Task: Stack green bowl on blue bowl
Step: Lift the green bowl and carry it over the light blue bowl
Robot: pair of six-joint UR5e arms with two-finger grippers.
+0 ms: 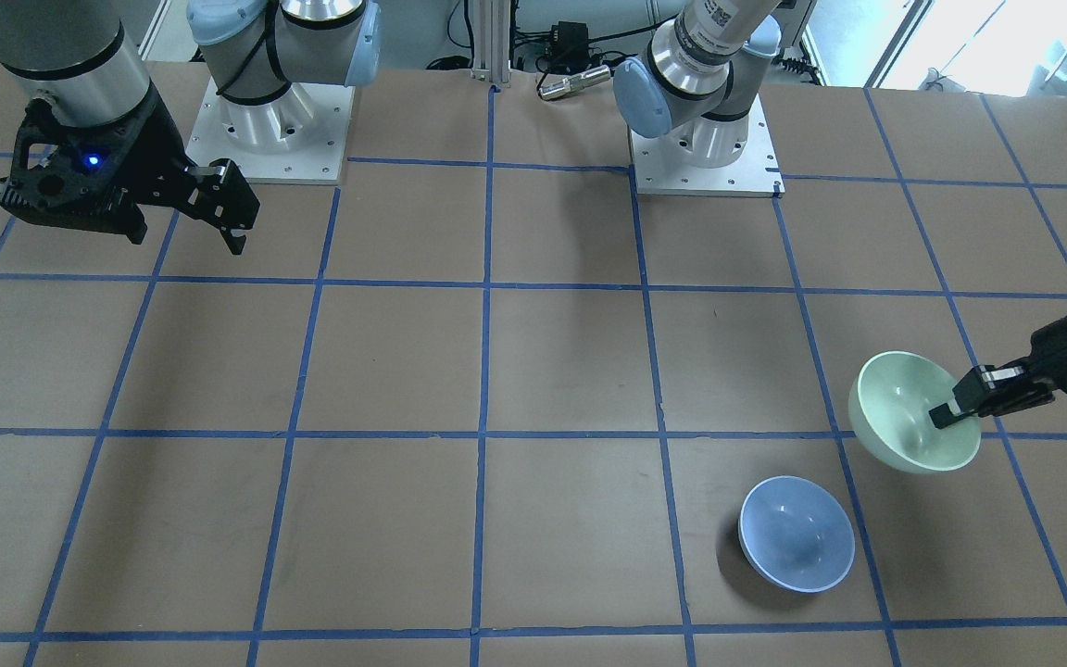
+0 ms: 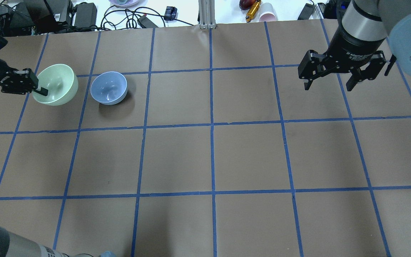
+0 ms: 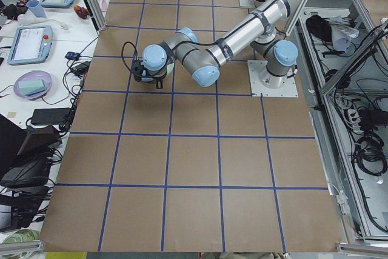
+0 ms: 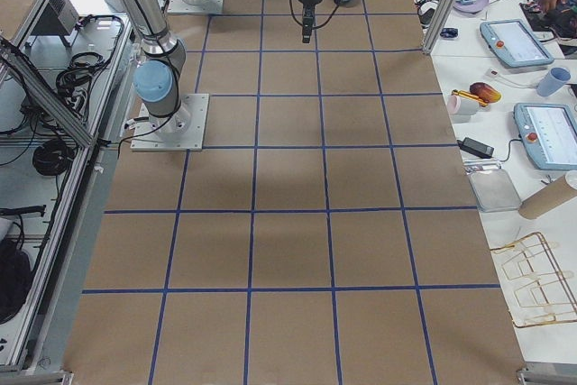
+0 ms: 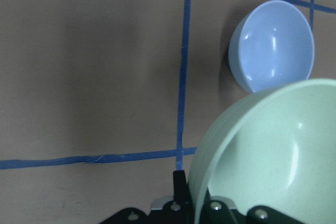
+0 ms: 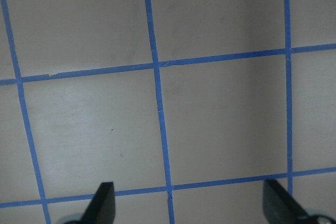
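The pale mint-green bowl (image 2: 56, 84) hangs tilted above the table, held by its rim in my left gripper (image 2: 40, 91), which is shut on it; it also shows in the front view (image 1: 911, 411) and fills the lower right of the left wrist view (image 5: 273, 156). The pale blue bowl (image 2: 108, 87) rests upright on the table just beside it, apart from it, and also shows in the front view (image 1: 797, 532) and the left wrist view (image 5: 273, 45). My right gripper (image 2: 328, 85) is open and empty, high above the far right of the table.
The brown table (image 2: 212, 157) carries a blue tape grid. Cables, power bricks and small items lie beyond the far edge (image 2: 84, 14). The arm bases (image 1: 705, 139) stand at the robot's side of the table.
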